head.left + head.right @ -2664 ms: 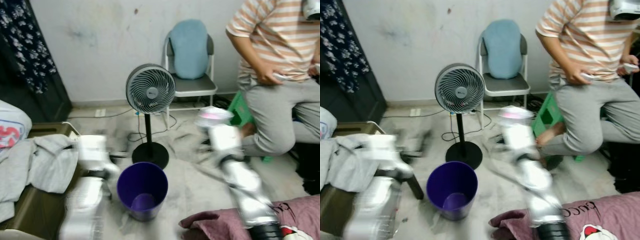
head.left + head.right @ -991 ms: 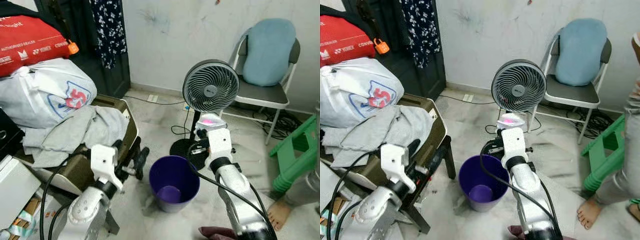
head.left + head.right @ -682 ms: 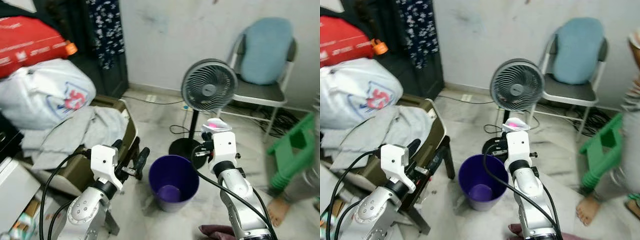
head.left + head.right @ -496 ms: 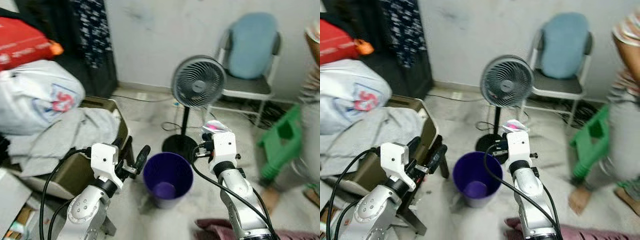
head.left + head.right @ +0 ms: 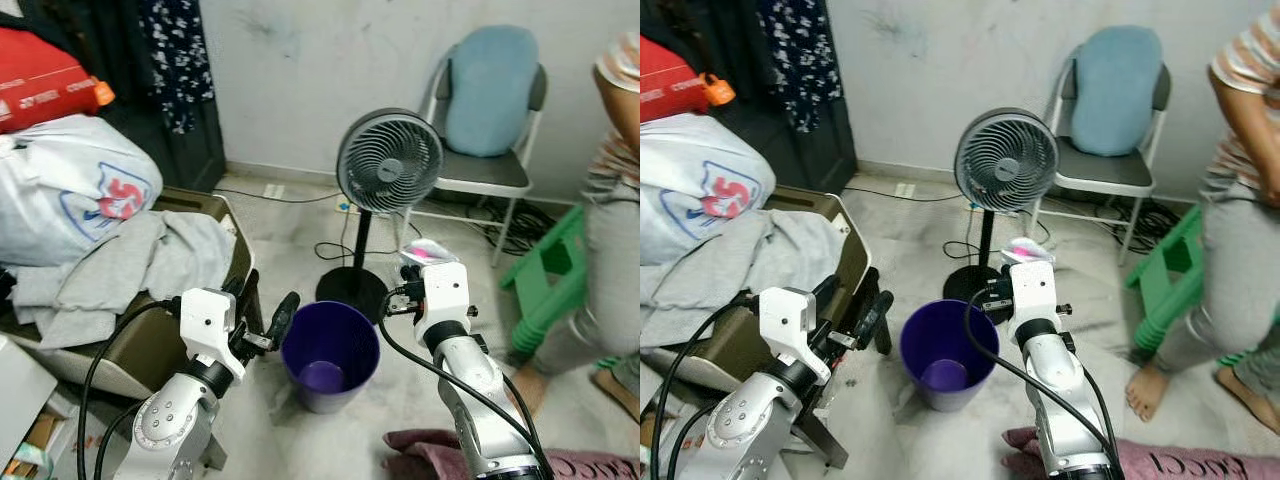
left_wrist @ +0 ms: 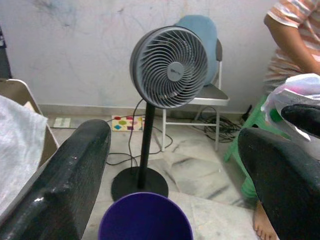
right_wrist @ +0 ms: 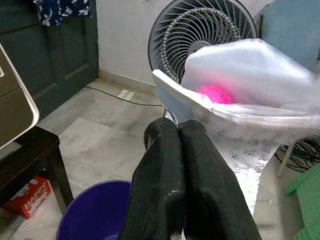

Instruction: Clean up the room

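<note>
Purple bin [image 5: 330, 354] on marble floor [image 5: 300, 225]

White bag [image 5: 75, 195] on the pile at left carried a big red "S" in a blue-outlined logo; rest unreadable; red bag [image 5: 40, 85] above it had white lettering, too blurred to read; small red box [image 7: 31, 197] on the floor read "HAPPY"; pink cloth [image 5: 1200, 462] showed dark letters, illegible
</note>
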Robot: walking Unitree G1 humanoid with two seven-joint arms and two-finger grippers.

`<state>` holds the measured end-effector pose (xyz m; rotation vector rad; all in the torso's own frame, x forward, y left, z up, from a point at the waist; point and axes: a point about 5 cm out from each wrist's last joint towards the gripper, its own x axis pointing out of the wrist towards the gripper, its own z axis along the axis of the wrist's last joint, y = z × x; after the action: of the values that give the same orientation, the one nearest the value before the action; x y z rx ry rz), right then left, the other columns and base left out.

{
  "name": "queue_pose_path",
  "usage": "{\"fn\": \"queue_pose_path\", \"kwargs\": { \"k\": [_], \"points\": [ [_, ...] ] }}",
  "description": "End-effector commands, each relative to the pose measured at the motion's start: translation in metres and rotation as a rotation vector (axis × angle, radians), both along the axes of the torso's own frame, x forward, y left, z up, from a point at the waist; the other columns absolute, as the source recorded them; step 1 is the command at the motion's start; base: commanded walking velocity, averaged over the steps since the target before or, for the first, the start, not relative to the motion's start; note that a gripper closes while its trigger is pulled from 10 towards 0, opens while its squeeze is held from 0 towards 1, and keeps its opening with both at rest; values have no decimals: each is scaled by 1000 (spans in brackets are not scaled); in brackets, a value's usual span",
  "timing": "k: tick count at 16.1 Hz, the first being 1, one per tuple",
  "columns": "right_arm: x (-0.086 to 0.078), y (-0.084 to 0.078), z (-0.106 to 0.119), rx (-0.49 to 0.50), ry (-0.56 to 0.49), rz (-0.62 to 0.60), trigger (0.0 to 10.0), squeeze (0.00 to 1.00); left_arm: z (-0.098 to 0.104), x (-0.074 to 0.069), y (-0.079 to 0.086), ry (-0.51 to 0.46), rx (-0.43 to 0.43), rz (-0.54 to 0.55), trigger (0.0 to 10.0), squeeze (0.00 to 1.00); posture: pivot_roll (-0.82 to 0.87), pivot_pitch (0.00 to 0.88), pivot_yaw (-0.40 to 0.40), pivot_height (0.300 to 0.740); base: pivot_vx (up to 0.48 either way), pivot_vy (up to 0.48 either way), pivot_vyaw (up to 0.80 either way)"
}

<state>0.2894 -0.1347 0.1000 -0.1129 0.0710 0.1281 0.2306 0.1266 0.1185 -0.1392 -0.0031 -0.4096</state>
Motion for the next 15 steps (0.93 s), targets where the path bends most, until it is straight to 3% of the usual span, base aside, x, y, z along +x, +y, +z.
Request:
{"fn": "queue_pose_path", "kwargs": {
  "k": [1,15],
  "points": [
    [3,1,2,-2,-2,6,10000,0,3,-1,-1,-9,-6,-4,10000,0,48,66,-28,740,277,0,0],
    [4,4,3,-24,-14,22,10000,0,1,-3,2,1,7,2,10000,0,47,69,-22,740,285,0,0]
  ]
}}
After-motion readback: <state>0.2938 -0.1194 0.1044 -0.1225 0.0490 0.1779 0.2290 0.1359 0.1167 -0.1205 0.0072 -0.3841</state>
